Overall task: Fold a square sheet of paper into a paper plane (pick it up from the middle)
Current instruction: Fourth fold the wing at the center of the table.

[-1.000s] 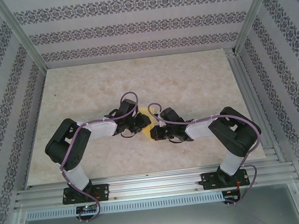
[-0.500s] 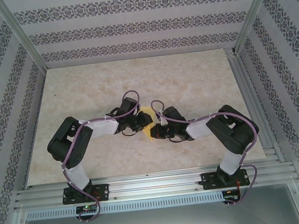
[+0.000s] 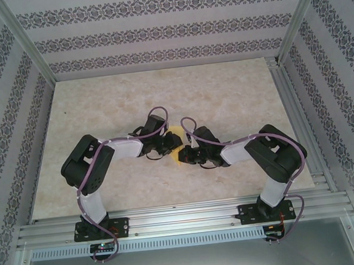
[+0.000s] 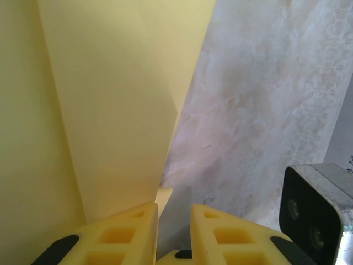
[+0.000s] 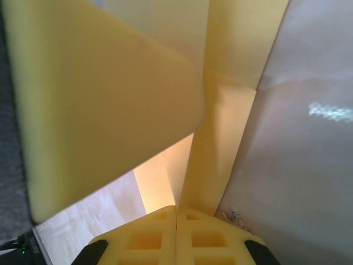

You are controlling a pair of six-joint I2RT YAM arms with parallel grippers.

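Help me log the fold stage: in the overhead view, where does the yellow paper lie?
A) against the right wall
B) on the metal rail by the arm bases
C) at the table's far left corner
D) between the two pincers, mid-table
D: the yellow paper shows between the left pincer and the right pincer, around the middle of the table.
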